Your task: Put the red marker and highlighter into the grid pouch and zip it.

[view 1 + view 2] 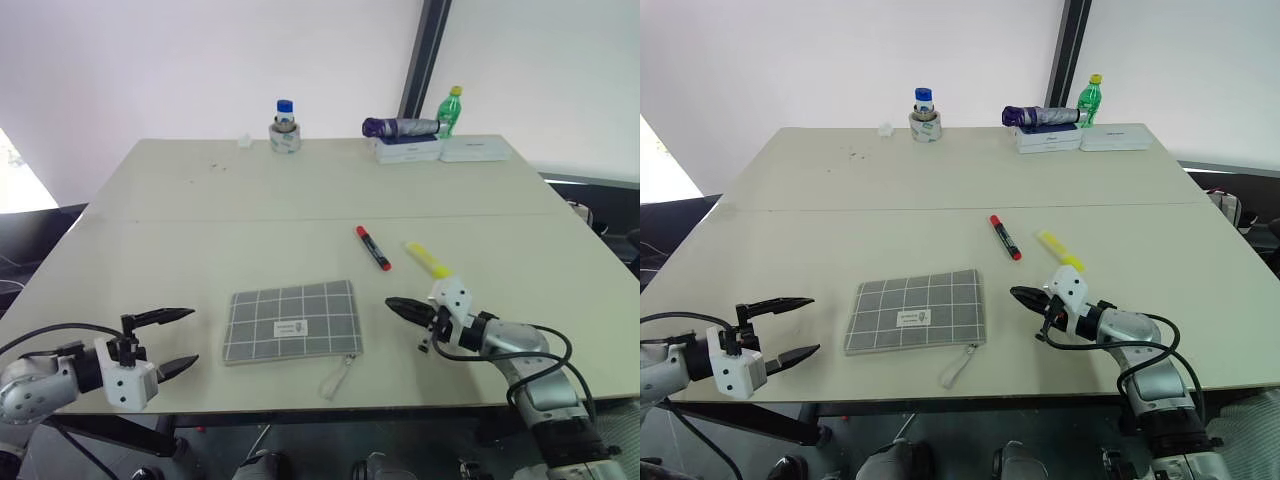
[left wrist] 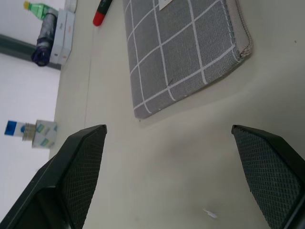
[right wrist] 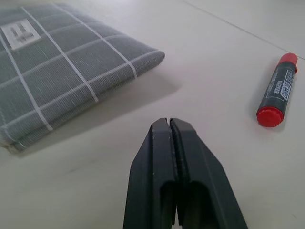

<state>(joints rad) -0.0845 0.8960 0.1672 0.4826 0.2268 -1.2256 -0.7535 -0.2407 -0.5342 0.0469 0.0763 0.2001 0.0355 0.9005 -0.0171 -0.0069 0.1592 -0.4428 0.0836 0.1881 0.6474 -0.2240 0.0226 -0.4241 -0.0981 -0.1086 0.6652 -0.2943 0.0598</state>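
Note:
The grid pouch lies flat near the table's front edge, its zip cord trailing toward that edge. Behind it and to the right lies the red marker, with the yellow highlighter a little further right. My right gripper is shut with nothing in it, pointing left at the pouch's right end with a small gap between them. In the right wrist view the shut fingertips sit between the pouch and the marker. My left gripper stands open left of the pouch.
Along the far edge stand a blue-capped jar on a tape roll, a folded purple umbrella on white boxes and a green bottle. A seam crosses the table's middle.

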